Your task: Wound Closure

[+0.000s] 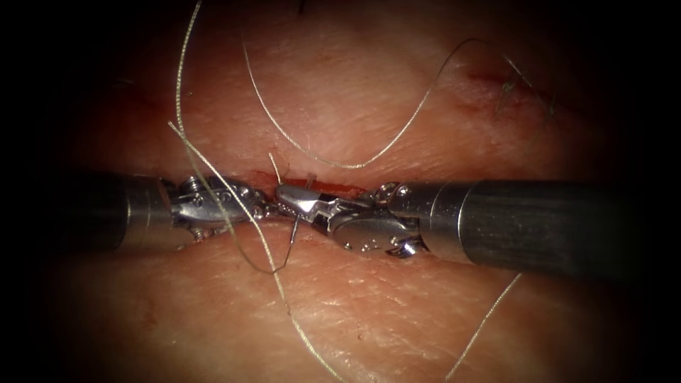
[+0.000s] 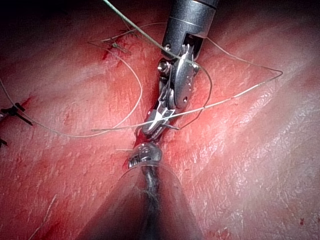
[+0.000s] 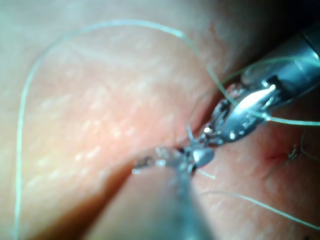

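Tools meet tip to tip over the cut [image 1: 333,187], which runs across the endoscope view with its red edges apart between them. The right tool [image 1: 287,201] has its jaws closed on a thin, dark piece of metal that we take for the needle [image 1: 292,234]. The grip seems to sit near one end of the curve, with one short length standing out above the jaws and most of the needle below them, over the near edge of the cut. We cannot make out whether either end enters the tissue [image 1: 390,312]; what we see of the needle appears to lie clear of it.

The left tool [image 1: 255,208] rests just beside the right tool's tip, and we cannot tell whether it grips anything. The thread [image 1: 319,159] lies slack in wide loops over the tissue beyond the cut. One strand crosses the left tool and trails off toward the near edge.

Dark, short thread ends [image 1: 511,89] sit at a reddened spot well to the right, and similar dark stitches [image 2: 15,111] show in the left wrist view. We judge that part of the closure is already done, while the stretch of cut under the tools remains unclosed and needs at least one more stitch.
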Controlling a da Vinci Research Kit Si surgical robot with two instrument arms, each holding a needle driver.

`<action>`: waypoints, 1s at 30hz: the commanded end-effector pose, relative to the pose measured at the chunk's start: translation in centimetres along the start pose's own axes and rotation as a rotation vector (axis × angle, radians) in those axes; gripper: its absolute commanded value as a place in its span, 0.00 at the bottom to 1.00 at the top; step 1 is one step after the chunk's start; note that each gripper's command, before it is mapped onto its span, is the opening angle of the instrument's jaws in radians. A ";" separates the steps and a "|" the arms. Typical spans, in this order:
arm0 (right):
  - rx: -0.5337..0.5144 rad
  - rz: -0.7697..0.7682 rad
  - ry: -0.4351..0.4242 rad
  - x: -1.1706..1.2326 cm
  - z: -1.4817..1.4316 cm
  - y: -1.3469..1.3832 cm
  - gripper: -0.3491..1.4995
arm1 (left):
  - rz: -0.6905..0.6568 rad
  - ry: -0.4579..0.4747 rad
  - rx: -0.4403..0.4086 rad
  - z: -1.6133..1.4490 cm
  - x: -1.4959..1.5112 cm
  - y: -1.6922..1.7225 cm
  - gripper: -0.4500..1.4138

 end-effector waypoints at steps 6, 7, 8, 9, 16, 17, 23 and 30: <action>-0.005 -0.003 0.004 0.00 0.07 -0.09 0.00 | -0.001 -0.001 -0.002 0.09 -0.03 -0.02 0.18; -0.005 -0.003 0.007 -0.01 0.07 -0.09 0.00 | -0.001 0.000 -0.001 0.10 -0.03 -0.03 0.18; -0.002 -0.001 0.006 -0.02 0.06 -0.07 0.00 | -0.002 0.000 0.000 0.10 -0.02 -0.04 0.19; -0.008 0.001 0.006 -0.03 0.05 -0.05 0.00 | -0.002 0.000 0.000 0.11 -0.02 -0.06 0.19; -0.016 0.007 0.011 0.03 0.01 0.02 0.00 | -0.016 -0.004 0.014 0.25 -0.18 -0.25 0.17; -0.016 0.007 0.012 0.04 0.01 0.02 0.00 | -0.017 -0.010 0.017 0.27 -0.22 -0.26 0.17; -0.016 0.006 0.012 0.04 0.02 0.02 0.00 | -0.030 -0.027 0.023 0.30 -0.45 -0.21 0.16; -0.016 0.006 0.014 0.06 0.01 0.02 0.00 | -0.035 -0.030 0.019 0.25 -0.44 -0.08 0.16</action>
